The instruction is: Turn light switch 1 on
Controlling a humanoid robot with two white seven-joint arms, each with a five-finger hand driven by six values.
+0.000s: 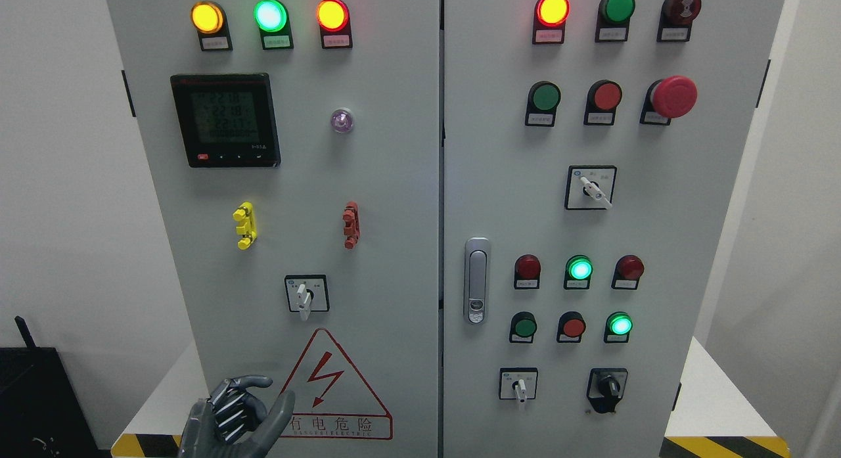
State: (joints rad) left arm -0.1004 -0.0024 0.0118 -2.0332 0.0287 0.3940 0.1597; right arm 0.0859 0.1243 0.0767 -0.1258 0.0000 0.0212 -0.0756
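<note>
A grey electrical cabinet fills the head view. On its left door [394,202], a white-handled rotary switch [306,294] sits above a red warning triangle [335,389], its handle pointing down. My left hand [253,405] comes up at the lower left, below and left of that switch and apart from it. Its fingers are loosely bent and hold nothing. The right door carries more rotary switches: one in the upper part [590,188], one low down [519,384] and a black one [608,387]. No label is readable, so I cannot tell which is switch 1. My right hand is out of view.
Lit yellow [207,17], green [271,15] and orange [332,14] lamps top the left door, above a meter display [225,120]. Yellow [244,225] and red [351,225] clips stick out mid-door. A red mushroom button [675,96] and a door latch [476,280] sit on the right door.
</note>
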